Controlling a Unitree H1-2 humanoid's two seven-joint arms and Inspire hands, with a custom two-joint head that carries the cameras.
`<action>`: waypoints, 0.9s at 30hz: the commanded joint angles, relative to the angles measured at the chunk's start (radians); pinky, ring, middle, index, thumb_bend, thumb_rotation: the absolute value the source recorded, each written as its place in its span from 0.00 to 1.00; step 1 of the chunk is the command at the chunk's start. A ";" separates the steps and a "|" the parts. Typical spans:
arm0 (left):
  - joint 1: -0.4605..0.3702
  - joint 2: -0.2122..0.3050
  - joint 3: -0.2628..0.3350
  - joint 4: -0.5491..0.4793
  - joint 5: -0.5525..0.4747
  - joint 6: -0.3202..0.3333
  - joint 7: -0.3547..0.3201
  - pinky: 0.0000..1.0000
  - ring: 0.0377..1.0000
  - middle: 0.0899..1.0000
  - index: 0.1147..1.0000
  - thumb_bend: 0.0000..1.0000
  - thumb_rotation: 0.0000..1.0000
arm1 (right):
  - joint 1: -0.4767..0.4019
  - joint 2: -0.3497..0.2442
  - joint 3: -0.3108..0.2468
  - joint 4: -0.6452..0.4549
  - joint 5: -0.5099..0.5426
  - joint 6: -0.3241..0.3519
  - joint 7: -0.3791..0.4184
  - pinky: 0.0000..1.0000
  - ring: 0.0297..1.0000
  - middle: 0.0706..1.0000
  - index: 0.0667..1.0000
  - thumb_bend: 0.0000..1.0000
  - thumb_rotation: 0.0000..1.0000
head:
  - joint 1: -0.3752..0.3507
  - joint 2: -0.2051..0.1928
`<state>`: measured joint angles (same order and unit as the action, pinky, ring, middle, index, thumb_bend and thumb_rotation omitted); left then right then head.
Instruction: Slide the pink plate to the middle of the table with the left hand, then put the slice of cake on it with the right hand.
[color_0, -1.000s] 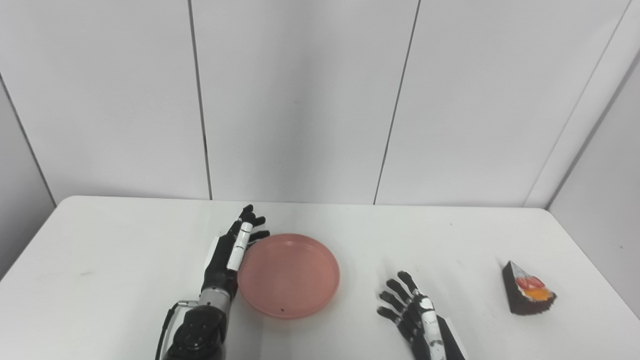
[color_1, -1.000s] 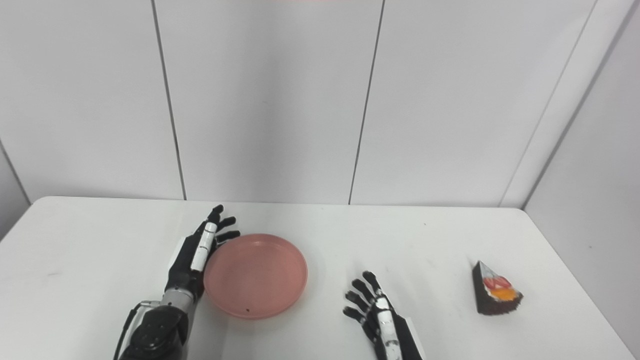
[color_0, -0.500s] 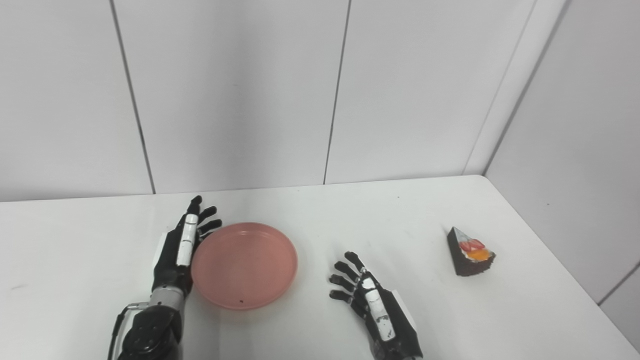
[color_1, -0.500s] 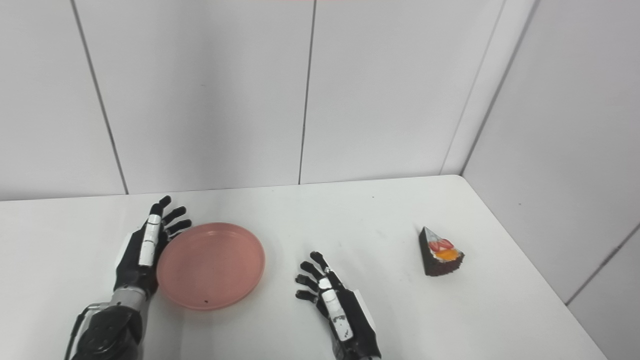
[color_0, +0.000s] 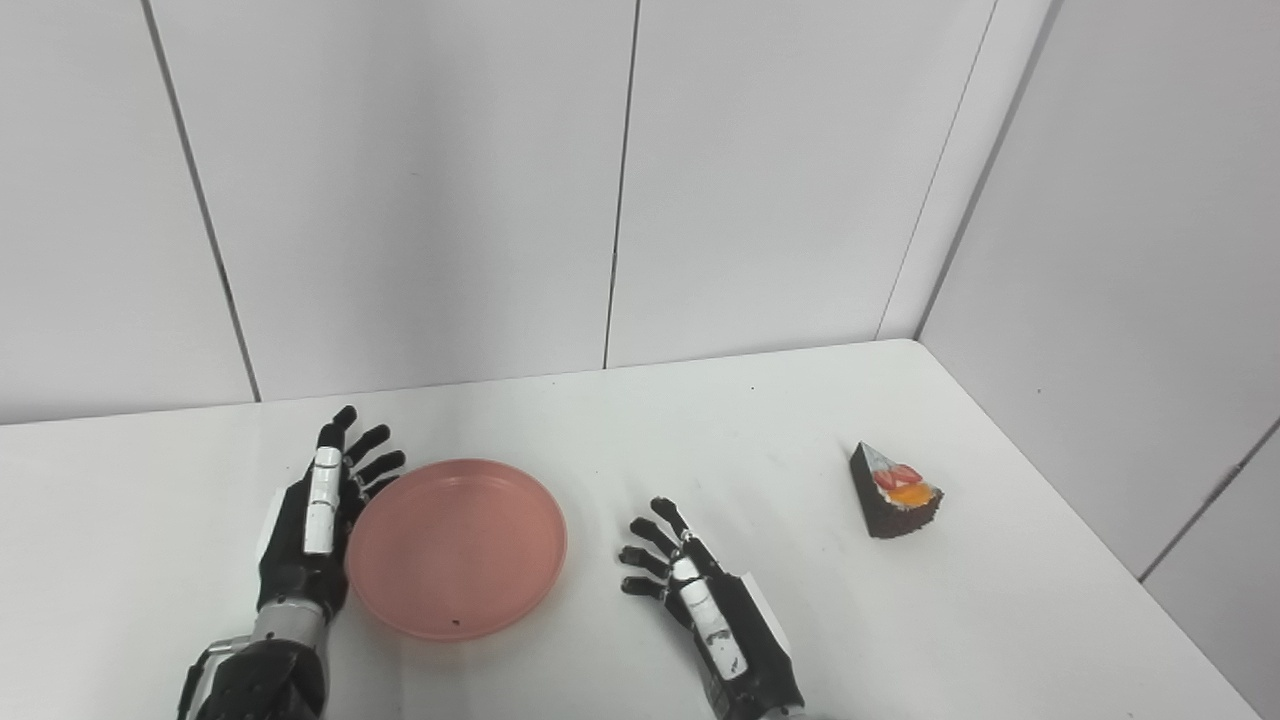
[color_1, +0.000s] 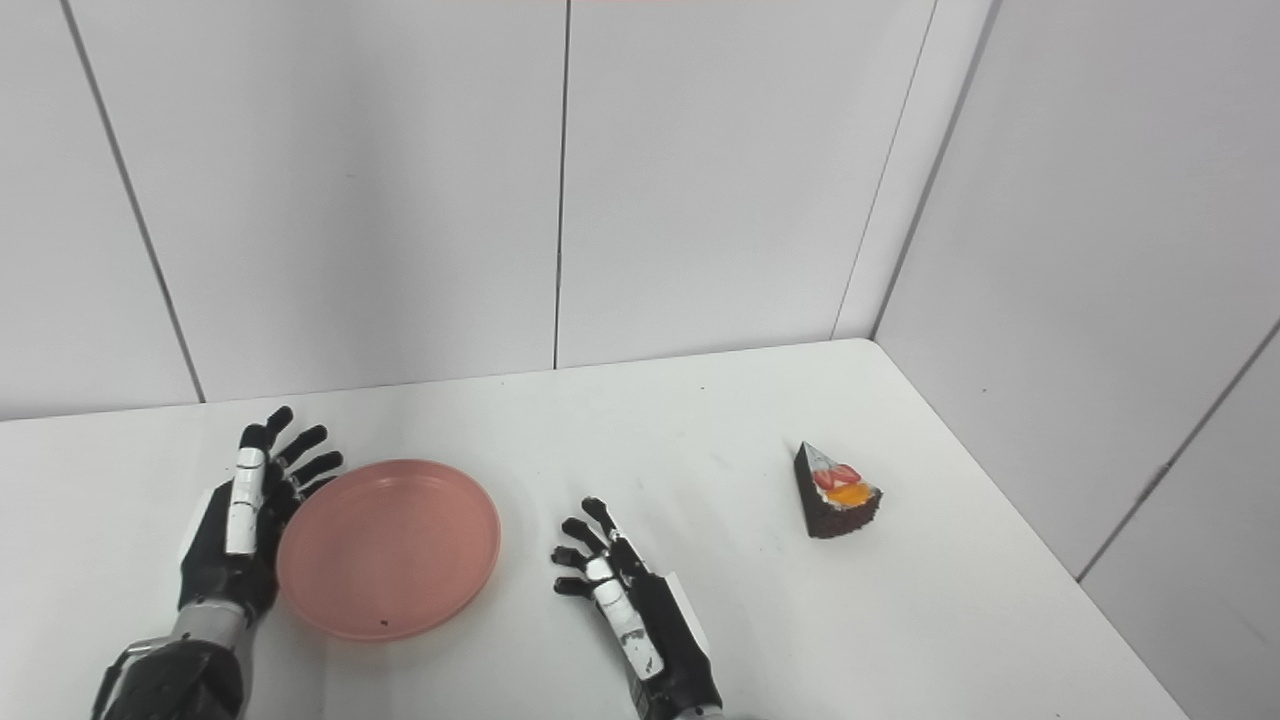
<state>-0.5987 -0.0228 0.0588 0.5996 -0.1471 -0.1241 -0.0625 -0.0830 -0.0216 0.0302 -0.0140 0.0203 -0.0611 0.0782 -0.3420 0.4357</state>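
An empty pink plate (color_0: 457, 546) lies flat on the white table (color_0: 700, 440), left of centre. My left hand (color_0: 316, 520) stands open on edge against the plate's left rim, fingers pointing away from me. A little to the right of the plate my right hand (color_0: 700, 600) rests open, fingers spread and holding nothing. The slice of cake (color_0: 892, 490), dark with red and orange topping, sits far to the right near the table's right edge, well beyond my right hand.
White wall panels (color_0: 620, 180) rise just behind the table, and another wall (color_0: 1150, 260) closes the right side. The table's right edge (color_0: 1090, 560) runs close to the cake.
The camera has swung to the right, so the whole scene sits further left in the picture. My right hand has hardly moved over the table. The plate and the cake keep their places.
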 joint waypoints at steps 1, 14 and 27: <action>-0.005 -0.014 0.002 -0.011 -0.013 0.018 -0.005 0.75 0.77 0.83 0.92 0.72 1.00 | 0.001 -0.009 -0.003 0.015 -0.054 -0.046 -0.037 0.70 0.77 0.84 0.91 0.80 0.75 | -0.003 -0.001; -0.016 -0.020 -0.004 0.017 0.000 -0.032 -0.002 0.70 0.69 0.73 0.89 0.69 1.00 | -0.033 -0.147 -0.029 -0.285 -0.677 0.092 -0.169 0.69 0.78 0.84 0.87 0.83 0.90 | 0.003 -0.010; -0.015 -0.016 -0.003 0.022 0.001 -0.024 -0.003 0.70 0.70 0.73 0.90 0.70 1.00 | -0.129 -0.311 -0.143 -0.444 -0.955 0.235 -0.089 0.73 0.88 0.88 0.86 0.82 0.61 | 0.002 -0.019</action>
<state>-0.6052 -0.0403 0.0608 0.6171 -0.1535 -0.1577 -0.0619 -0.1932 -0.3045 -0.0949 -0.4364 -0.9094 0.1486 -0.0102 -0.3405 0.4157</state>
